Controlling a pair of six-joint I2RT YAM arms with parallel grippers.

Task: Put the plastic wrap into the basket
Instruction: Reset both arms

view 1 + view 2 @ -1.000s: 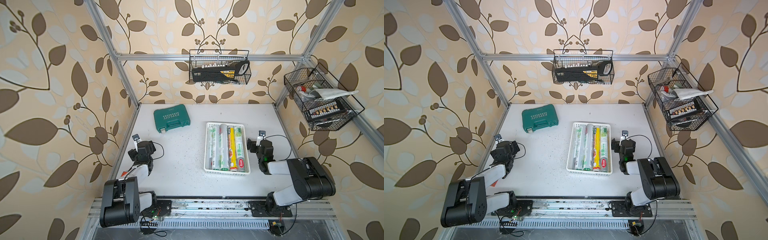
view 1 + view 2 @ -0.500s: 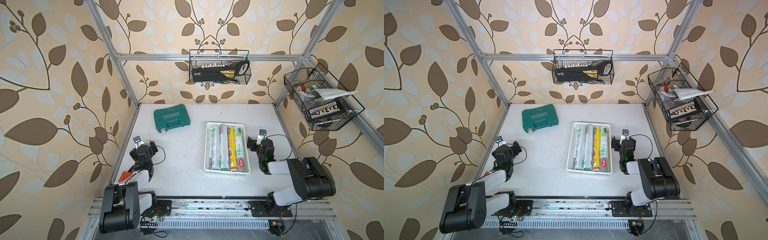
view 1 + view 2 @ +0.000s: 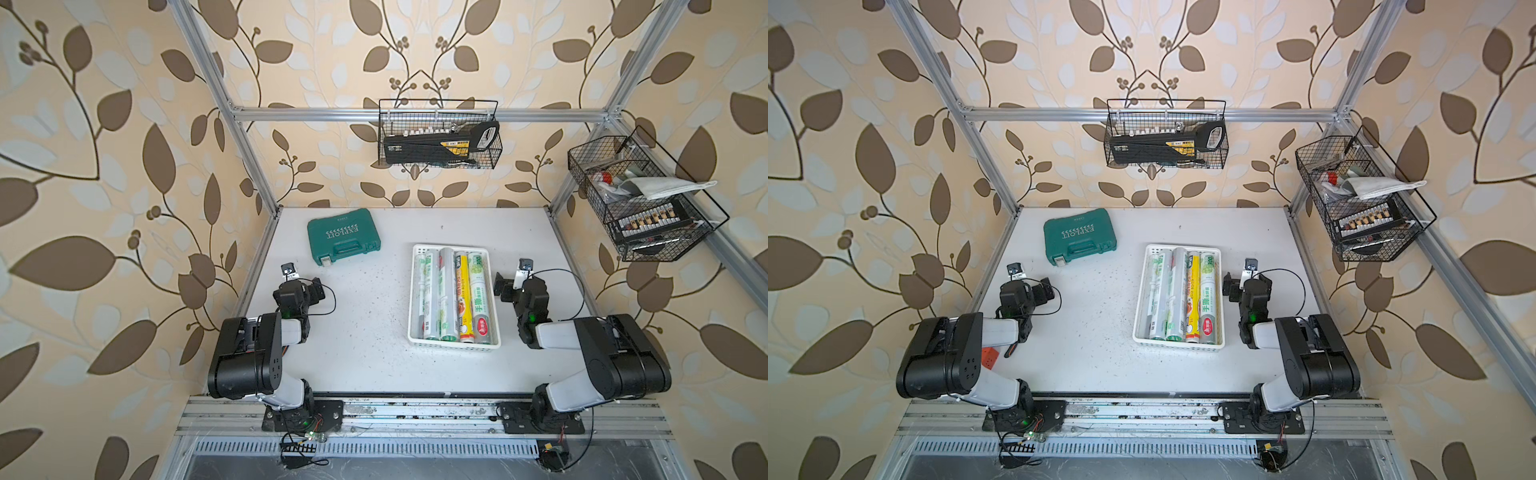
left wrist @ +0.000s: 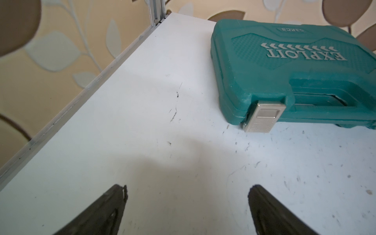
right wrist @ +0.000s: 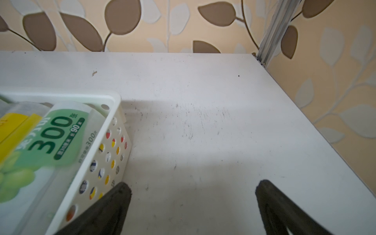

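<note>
Several rolls of plastic wrap (image 3: pixel 446 299) (image 3: pixel 1177 299) lie side by side in the white basket (image 3: pixel 453 345) (image 3: pixel 1177 348) right of the table's middle; one is yellow, the others silvery with green print. My right gripper (image 3: pixel 505 289) (image 3: pixel 1233 289) (image 5: pixel 192 191) is open and empty just beside the basket's right wall (image 5: pixel 114 130), one finger close to it. A green-printed roll (image 5: pixel 50 132) shows over the rim. My left gripper (image 3: pixel 309 291) (image 3: pixel 1040 295) (image 4: pixel 187 195) is open over bare table at the left, empty.
A green tool case (image 3: pixel 344 237) (image 3: pixel 1079 237) (image 4: pixel 295 67) lies at the back left, just ahead of the left gripper. Black wire baskets hang on the back wall (image 3: pixel 438 133) and the right wall (image 3: pixel 640 199). Aluminium frame rails border the table.
My left arm has shifted its pose and its gripper has swung slightly toward the table's middle. The right arm and the basket have not moved.
</note>
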